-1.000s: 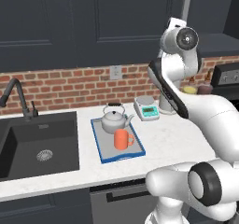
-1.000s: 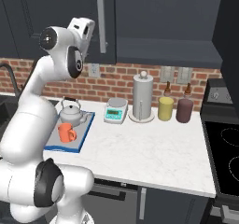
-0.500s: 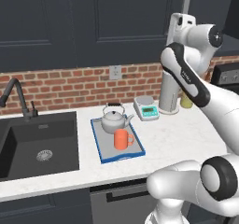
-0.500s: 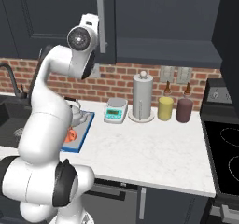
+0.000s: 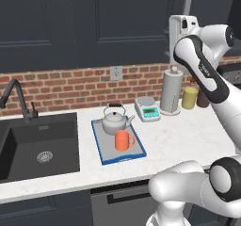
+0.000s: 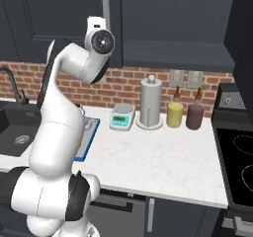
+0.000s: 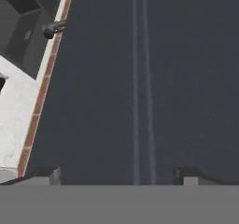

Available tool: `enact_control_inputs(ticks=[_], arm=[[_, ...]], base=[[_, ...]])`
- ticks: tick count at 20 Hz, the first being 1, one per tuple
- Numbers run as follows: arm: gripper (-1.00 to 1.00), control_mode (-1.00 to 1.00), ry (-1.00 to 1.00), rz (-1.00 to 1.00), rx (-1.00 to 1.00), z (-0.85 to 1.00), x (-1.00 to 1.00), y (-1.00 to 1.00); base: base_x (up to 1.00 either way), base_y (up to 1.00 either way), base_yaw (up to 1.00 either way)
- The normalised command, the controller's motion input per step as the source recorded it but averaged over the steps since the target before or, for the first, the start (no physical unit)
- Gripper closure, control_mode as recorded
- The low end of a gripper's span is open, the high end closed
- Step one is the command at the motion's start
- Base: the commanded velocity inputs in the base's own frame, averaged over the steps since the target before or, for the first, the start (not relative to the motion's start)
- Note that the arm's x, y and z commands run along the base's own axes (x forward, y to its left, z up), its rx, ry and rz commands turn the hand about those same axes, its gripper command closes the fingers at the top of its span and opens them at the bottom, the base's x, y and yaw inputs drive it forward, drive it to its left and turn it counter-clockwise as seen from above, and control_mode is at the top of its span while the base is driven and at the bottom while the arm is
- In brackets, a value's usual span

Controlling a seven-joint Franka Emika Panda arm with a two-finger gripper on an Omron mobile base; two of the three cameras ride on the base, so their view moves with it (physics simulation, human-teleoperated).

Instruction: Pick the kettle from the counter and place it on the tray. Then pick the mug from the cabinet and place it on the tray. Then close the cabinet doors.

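The silver kettle and the orange mug stand together on the blue-rimmed tray, which lies on the white counter. My gripper is open, with its two fingertips wide apart and nothing between them. It is raised high against the navy cabinet door, whose panel face lies right in front of it. In the left base view my hand sits just below the door's grey bar handle. In the right base view my arm hides most of the tray.
A paper-towel roll, a white scale and yellow and dark-red canisters line the brick wall. The dark sink with its faucet lies left of the tray. A stovetop is at the far right.
The arm has swung its elbow out to the right and the hand has shifted slightly toward the door handle. Kettle, mug and tray have not moved.
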Motion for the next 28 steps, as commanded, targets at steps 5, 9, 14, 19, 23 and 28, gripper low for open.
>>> enact_control_inputs(ticks=[5, 9, 14, 19, 23, 28], arm=[[-1.0, -1.0, 0.0, 0.1, -0.08, 0.19, -0.37, 0.07], [-1.0, -1.0, 0.0, 0.0, -0.02, 0.2, -0.55, 0.0], [-1.0, -1.0, -0.01, -0.05, 0.0, 0.15, -0.75, 0.0], [-1.0, -1.0, -0.02, -0.25, 0.08, 0.08, -0.84, 0.03], [-1.0, -1.0, 0.0, -0.35, 0.23, 0.05, -0.83, 0.0], [-1.0, -1.0, 0.0, -0.05, 0.45, 0.06, -0.87, -0.09]], base=[[0.0, 0.0, 0.0], [0.0, 0.0, 0.0], [0.0, 0.0, 0.0], [0.0, 0.0, 0.0], [0.0, 0.0, 0.0], [0.0, 0.0, 0.0]])
